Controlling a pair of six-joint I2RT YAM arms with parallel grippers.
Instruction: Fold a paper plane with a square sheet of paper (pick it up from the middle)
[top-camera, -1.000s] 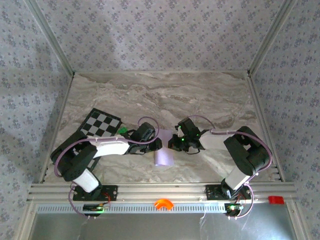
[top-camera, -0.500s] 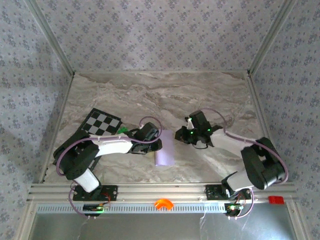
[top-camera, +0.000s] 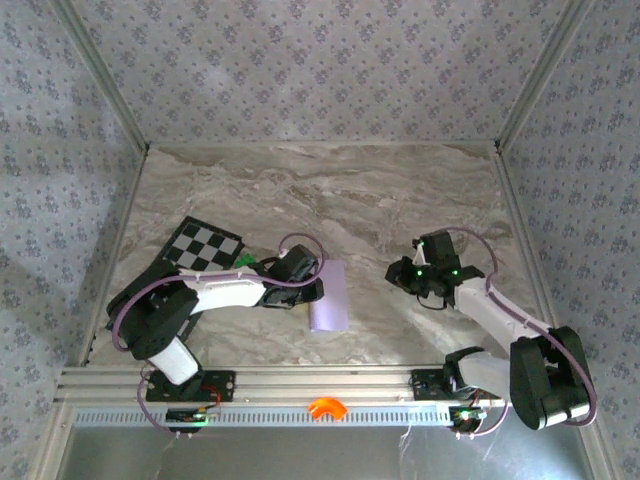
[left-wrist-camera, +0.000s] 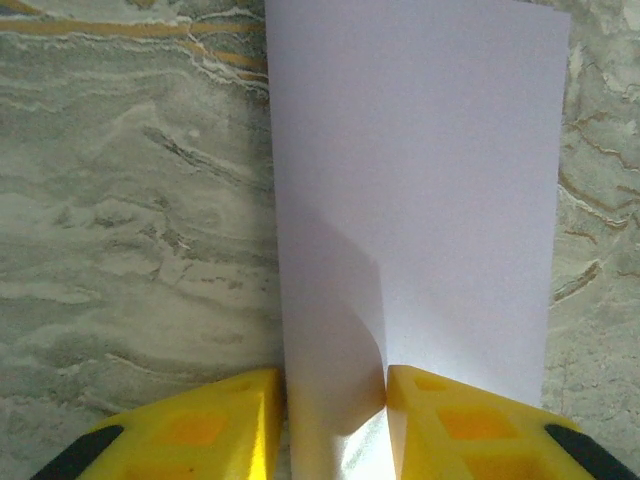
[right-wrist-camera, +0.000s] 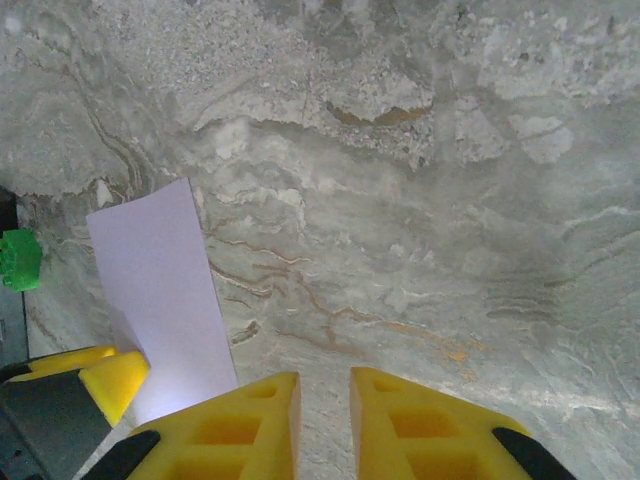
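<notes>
The square sheet of paper (top-camera: 330, 297) is pale lilac and lies folded to a narrow strip on the marble table, near the front middle. My left gripper (top-camera: 316, 290) reaches it from the left. In the left wrist view the paper (left-wrist-camera: 420, 180) lies flat under the part-open yellow fingers (left-wrist-camera: 230, 420), so my left gripper (left-wrist-camera: 333, 390) is not shut on it. My right gripper (top-camera: 400, 274) hovers over bare marble to the right of the strip. It (right-wrist-camera: 325, 385) stands slightly open with nothing between its fingers. The paper (right-wrist-camera: 165, 290) shows to its left.
A black-and-white checkered board (top-camera: 203, 247) lies at the left, partly under the left arm. A tiny green block (top-camera: 243, 262) sits by its corner, also in the right wrist view (right-wrist-camera: 18, 258). The metal rail (top-camera: 320, 383) runs along the front edge.
My right gripper has let go at the paper's right edge, opened a little and drawn back to the right. The left gripper stayed on the paper and closed slightly.
</notes>
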